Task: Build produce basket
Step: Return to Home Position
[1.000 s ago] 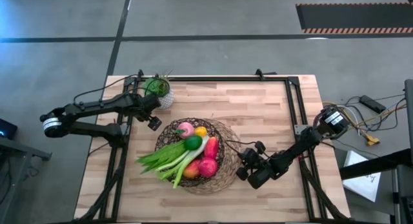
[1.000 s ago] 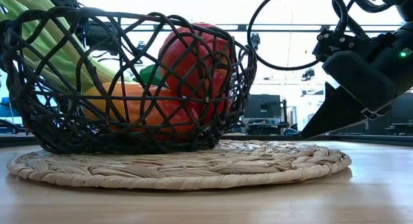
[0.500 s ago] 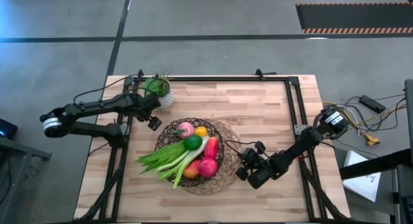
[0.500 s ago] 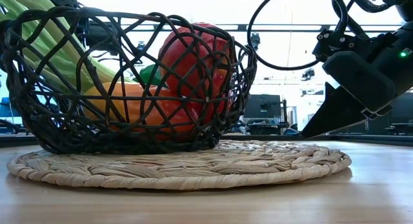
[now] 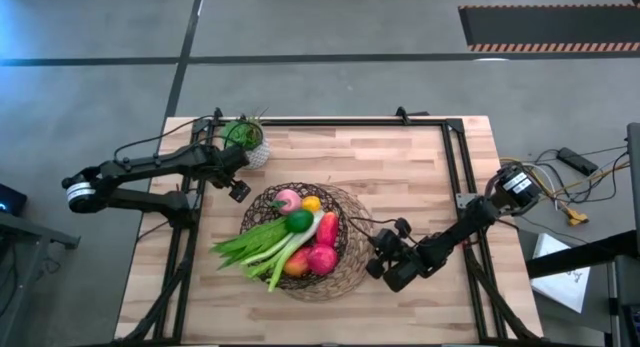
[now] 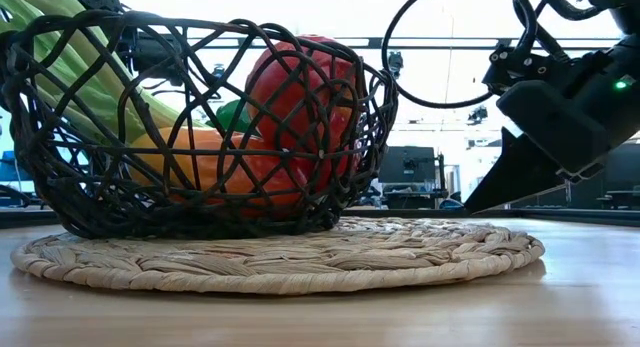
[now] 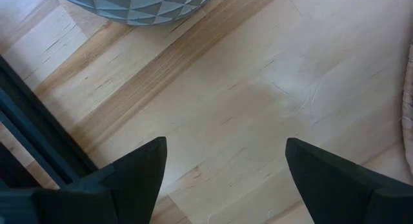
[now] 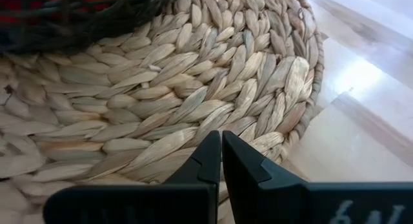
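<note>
Lower centre: placemat [image 6: 300,262] carrying basket [image 6: 60,187], all produce [image 5: 290,242] inside. Just right of the mat, right gripper [image 5: 374,265], fingers together, no higher than a moment ago. Upper left, left gripper [image 5: 240,192], fingers apart, unmoved. Probably finished, only retreat remaining.

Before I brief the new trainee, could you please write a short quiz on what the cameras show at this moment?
1. True or false: the left gripper is open above the wooden table.
2. What does the basket stand on? A: a woven placemat. B: bare wood. C: a metal tray.
3. Fill in: the gripper that is shut, with its tips at the placemat's rim, is the ____ gripper.

Key: 1 true; 2 A; 3 right, the right gripper.
</note>
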### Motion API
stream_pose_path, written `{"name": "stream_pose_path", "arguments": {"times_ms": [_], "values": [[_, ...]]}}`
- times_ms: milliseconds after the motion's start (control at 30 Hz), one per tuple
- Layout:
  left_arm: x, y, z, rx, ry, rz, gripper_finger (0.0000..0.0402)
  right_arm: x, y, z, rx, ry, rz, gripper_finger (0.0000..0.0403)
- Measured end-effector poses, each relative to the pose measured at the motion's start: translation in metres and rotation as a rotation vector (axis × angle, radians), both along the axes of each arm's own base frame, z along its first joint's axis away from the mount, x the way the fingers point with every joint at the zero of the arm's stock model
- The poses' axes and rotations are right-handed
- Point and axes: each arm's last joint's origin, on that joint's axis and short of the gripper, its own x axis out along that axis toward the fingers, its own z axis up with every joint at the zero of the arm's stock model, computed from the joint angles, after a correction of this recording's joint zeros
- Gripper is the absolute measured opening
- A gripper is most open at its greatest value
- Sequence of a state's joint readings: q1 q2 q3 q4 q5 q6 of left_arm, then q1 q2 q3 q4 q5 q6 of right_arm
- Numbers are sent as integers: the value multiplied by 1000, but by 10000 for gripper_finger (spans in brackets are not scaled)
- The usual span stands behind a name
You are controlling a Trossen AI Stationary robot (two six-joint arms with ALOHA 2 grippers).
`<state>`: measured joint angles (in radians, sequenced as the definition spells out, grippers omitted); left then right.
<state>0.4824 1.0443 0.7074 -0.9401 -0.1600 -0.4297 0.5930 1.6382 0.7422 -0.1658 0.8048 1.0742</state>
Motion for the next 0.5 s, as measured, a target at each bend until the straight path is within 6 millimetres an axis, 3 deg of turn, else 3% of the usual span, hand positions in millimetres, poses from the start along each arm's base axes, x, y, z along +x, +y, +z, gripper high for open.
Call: {"name": "stream_pose_path", "arguments": {"times_ms": [500], "values": [[0,0,0,0,0,0,299,4,-7,0,-26,19,-2,9]]}}
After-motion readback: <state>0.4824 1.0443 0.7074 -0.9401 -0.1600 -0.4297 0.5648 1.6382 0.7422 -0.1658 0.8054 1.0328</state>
